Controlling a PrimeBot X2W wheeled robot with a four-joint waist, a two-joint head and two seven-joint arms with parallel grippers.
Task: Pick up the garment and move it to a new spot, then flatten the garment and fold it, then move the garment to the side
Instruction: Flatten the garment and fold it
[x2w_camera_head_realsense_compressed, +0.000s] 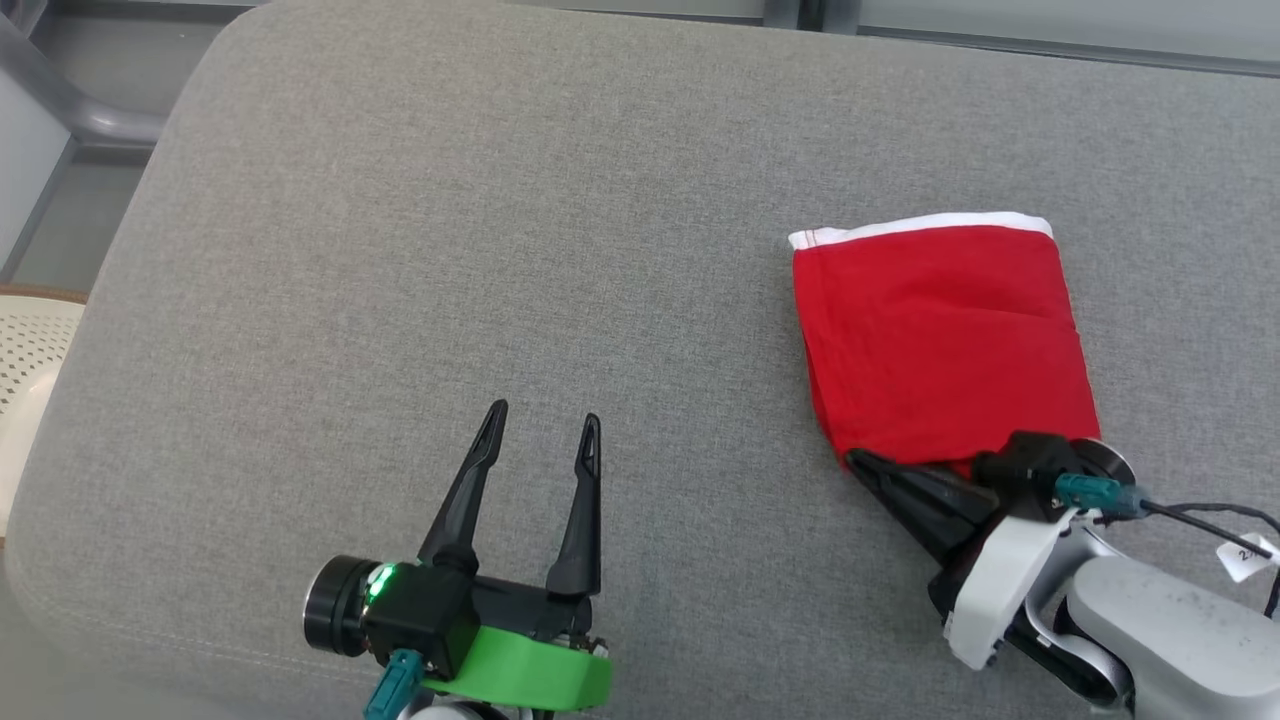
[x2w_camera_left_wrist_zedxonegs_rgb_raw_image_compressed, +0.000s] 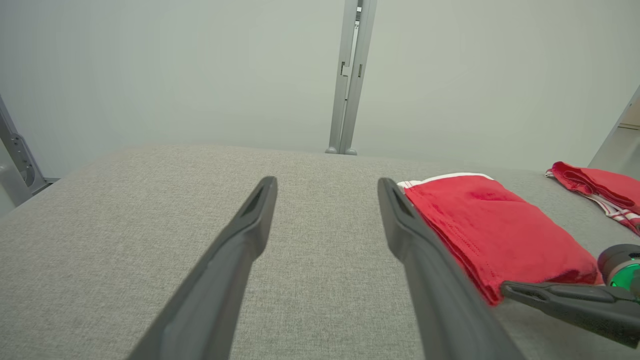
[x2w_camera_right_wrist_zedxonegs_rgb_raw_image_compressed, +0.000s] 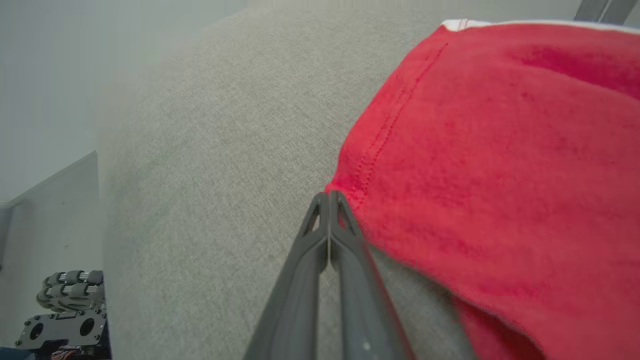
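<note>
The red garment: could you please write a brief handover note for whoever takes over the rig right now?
Left gripper: open, empty, by bare grey cushion.
Right gripper: shut, tips at the garment's near left corner; no cloth seen between them.
Garment: folded, lying flat on the right part of the cushion.
Done: flattening and folding, judging by how it lies.
Left: probably moving it to the side.

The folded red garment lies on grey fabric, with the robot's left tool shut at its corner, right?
No: the right tool is shut at the corner of the folded red garment on grey fabric, as the head view shows; the left tool stands open.
</note>
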